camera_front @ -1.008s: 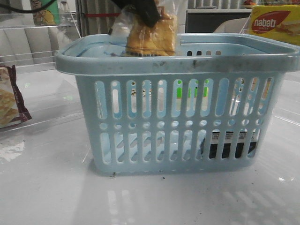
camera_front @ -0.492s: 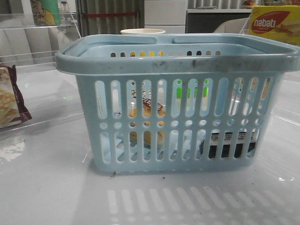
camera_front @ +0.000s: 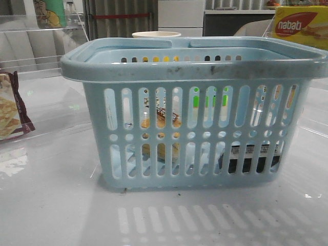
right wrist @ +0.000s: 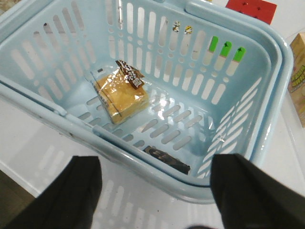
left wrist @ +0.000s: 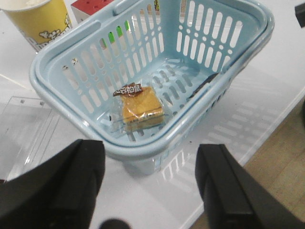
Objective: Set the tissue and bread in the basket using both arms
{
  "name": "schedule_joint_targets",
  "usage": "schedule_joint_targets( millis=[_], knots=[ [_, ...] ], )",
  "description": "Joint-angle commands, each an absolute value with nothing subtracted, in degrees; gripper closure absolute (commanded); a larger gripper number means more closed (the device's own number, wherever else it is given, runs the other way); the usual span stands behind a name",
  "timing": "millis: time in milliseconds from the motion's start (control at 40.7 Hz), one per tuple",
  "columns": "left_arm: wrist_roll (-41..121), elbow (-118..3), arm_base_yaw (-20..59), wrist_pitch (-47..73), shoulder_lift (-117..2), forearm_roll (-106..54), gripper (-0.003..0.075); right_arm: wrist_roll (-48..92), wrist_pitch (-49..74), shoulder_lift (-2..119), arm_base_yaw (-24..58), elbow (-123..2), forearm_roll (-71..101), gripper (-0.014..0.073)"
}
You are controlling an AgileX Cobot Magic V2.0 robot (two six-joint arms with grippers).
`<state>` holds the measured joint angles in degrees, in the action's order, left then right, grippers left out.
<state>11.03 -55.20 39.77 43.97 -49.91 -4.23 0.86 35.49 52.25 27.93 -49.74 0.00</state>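
Note:
The light-blue basket (camera_front: 195, 72) stands on the table; it also shows in the left wrist view (left wrist: 143, 152) and the right wrist view (right wrist: 143, 152). The bread (right wrist: 121, 95), a golden bun in clear wrap with a dark label, lies on the basket floor (left wrist: 138, 109) and shows through the slots (camera_front: 161, 133). The tissue (right wrist: 167, 160), a flat black pack, stands against the basket's near wall (camera_front: 253, 159), partly hidden by the rim. My left gripper (left wrist: 150, 186) is open and empty outside the basket. My right gripper (right wrist: 157, 195) is open and empty outside the basket.
A yellow-and-red Nabati box (camera_front: 301, 25) stands at the back right. A maroon-edged cracker bag (camera_front: 11, 110) lies at the left. A yellow paper cup (left wrist: 35, 21) and a red box (right wrist: 251, 9) stand behind the basket. The table edge and floor (left wrist: 281, 162) are close.
One second ago a gripper held the bread above the basket. The bread has since dropped onto the basket floor, and the gripper has left the front view.

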Motion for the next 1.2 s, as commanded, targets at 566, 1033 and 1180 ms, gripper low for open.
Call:
schedule_joint_targets(
  millis=[566, 1033, 1180],
  knots=[
    [-7.58, -46.84, 40.19, 45.35, -35.47, 11.42, 0.0246, 1.38, 37.36, 31.89, 27.99, -39.16, -0.35, 0.0012],
    [-7.8, -46.84, 40.19, 45.35, -35.47, 11.42, 0.0414, 0.57, 40.41, 29.4, 27.99, -37.77, 0.0, 0.0256],
    [-7.8, -46.84, 40.19, 45.35, -35.47, 11.42, 0.0536, 0.57, 40.41, 29.4, 27.99, -37.77, 0.0, 0.041]
  ],
)
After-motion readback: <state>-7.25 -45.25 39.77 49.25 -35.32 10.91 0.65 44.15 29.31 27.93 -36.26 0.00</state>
